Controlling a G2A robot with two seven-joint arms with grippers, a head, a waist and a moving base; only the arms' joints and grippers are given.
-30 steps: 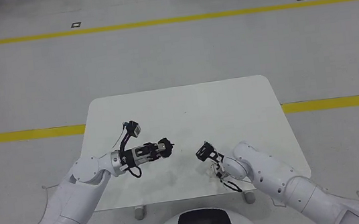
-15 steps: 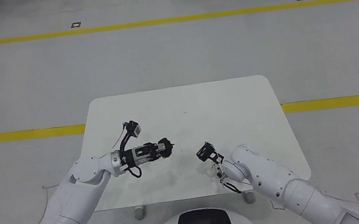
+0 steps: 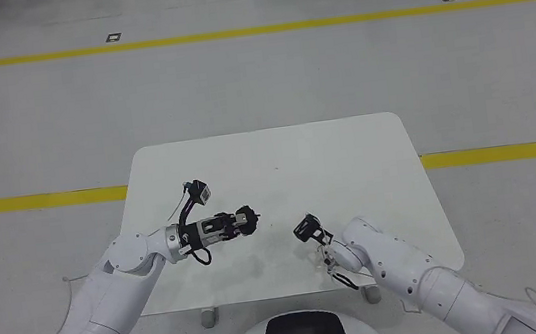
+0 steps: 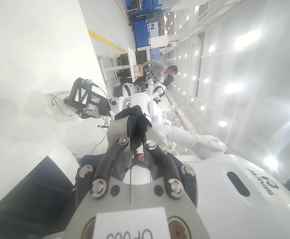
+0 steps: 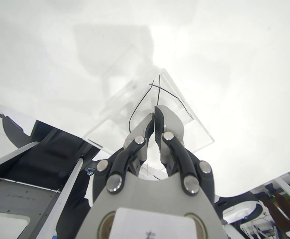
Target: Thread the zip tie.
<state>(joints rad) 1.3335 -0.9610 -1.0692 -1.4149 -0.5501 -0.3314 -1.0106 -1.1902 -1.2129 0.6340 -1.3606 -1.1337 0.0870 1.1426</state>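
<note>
My left gripper [image 3: 249,217] hovers over the middle of the white table [image 3: 346,147], pointing right. In the left wrist view this gripper [image 4: 135,117] is shut on a bulky black bundle, whose strand runs back between the fingers toward the wrist. A short way to its right, my right gripper [image 3: 305,228] points down at the table, also seen as a black-padded gripper [image 4: 81,99] in the left wrist view. In its own view the right gripper [image 5: 154,118] is shut on a thin black zip tie [image 5: 159,90] that curls in loops beyond the fingertips.
A clear plastic box [image 5: 199,133] lies on the table just beyond the right gripper's fingertips, under the tie's loops. Yellow floor lines [image 3: 31,202] run behind the table.
The right arm has shifted slightly toward the left, its gripper dropping a touch nearer the table's front. The left arm has kept still.
</note>
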